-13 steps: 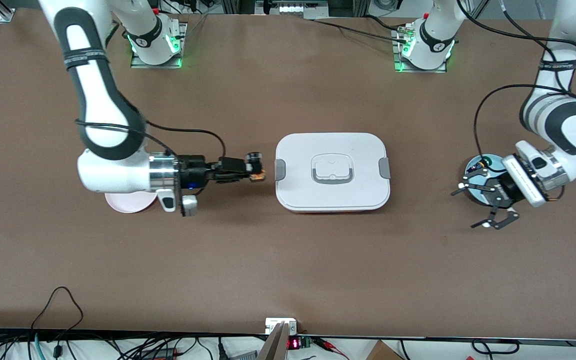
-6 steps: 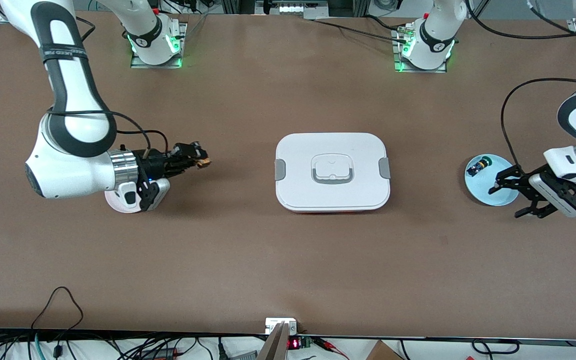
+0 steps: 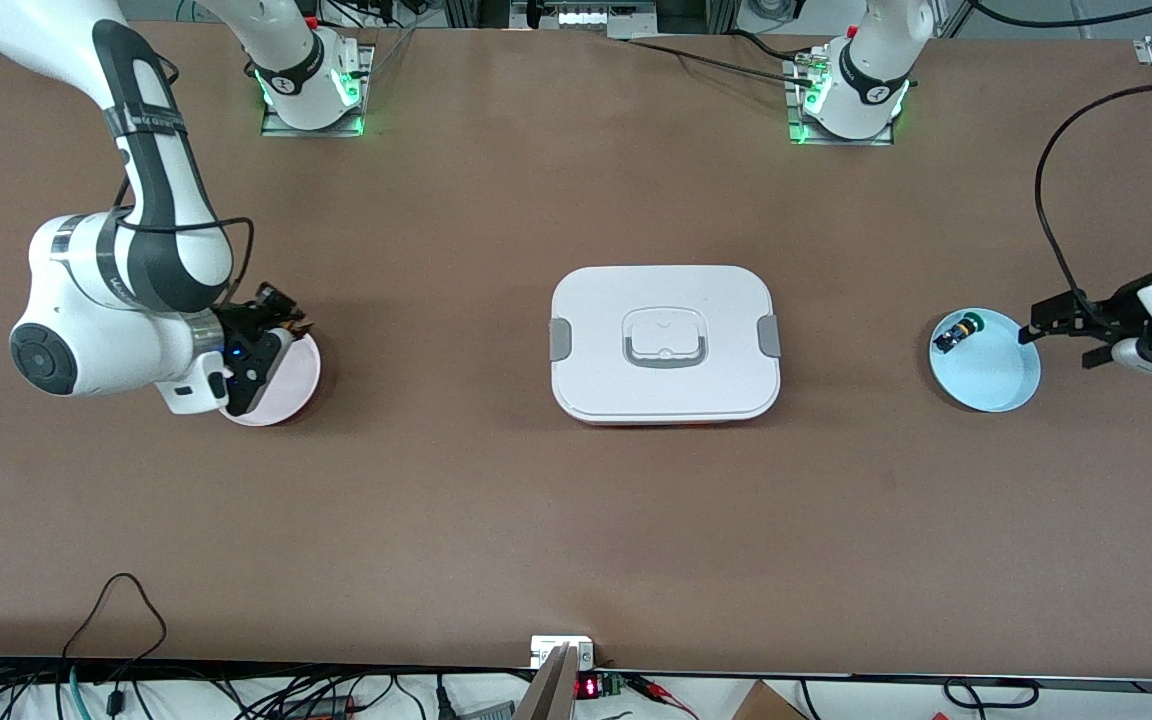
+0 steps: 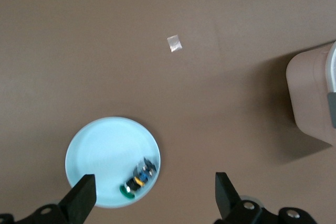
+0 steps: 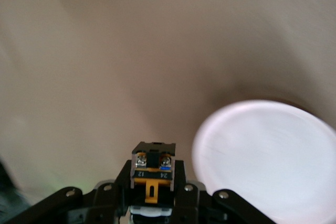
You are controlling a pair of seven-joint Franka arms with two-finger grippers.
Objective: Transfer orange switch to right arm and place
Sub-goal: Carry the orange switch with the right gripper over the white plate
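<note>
My right gripper [image 3: 284, 318] is shut on the orange switch [image 5: 152, 174], a small black block with orange sides and two screws. It holds the switch over the rim of the pink plate [image 3: 288, 388], which also shows in the right wrist view [image 5: 268, 156]. My left gripper [image 3: 1061, 338] is open and empty, up in the air just off the light blue plate [image 3: 991, 378] toward the left arm's end of the table. In the left wrist view its fingers [image 4: 80, 203] stand wide apart, with the blue plate [image 4: 102, 156] below.
A black switch with a green cap [image 3: 962, 328] lies in the blue plate and also shows in the left wrist view [image 4: 137, 178]. A white lidded box [image 3: 664, 345] sits at the table's middle. A small pale scrap [image 4: 174, 43] lies on the brown table.
My right arm has swung away from the white box, carrying the orange switch to over the pink plate. My left gripper has drawn back off the blue plate toward the table's end.
</note>
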